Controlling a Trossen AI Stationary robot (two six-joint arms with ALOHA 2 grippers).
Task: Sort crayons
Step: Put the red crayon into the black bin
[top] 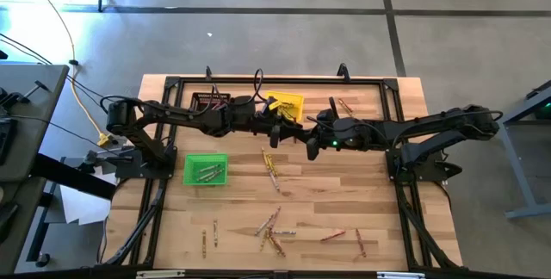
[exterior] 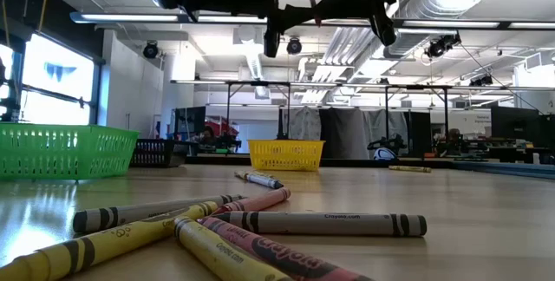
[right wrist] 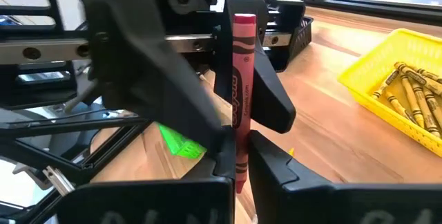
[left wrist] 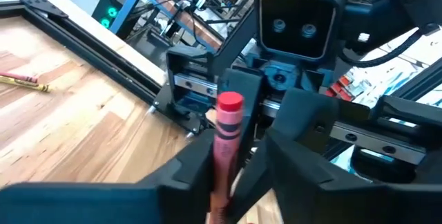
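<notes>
A: From above, what lies on the pale wooden plank surface (top: 344, 201)?

B: Thin paper-wrapped crayons (top: 274, 227) scattered near the front edge, more at the middle. A green mesh bin (top: 205, 170) holds a few, a yellow bin (top: 284, 104) and a black bin (top: 210, 102) sit at the back. The left gripper (top: 277, 129) and right gripper (top: 312, 138) meet tip to tip above the middle, just in front of the yellow bin.

A: And level with the surface?

B: Yellow, grey and red crayons lie crossed in a heap up close; both arms hang overhead.

A: Left wrist?

B: A red crayon (left wrist: 225, 141) stands upright between the left gripper's matte dark fingers (left wrist: 186, 175), which sit narrowly around it; I cannot tell if they press it.

A: Right wrist?

B: The right gripper (right wrist: 238, 162) is clamped on the red crayon's lower end, and the left gripper's fingers flank it higher up.
</notes>
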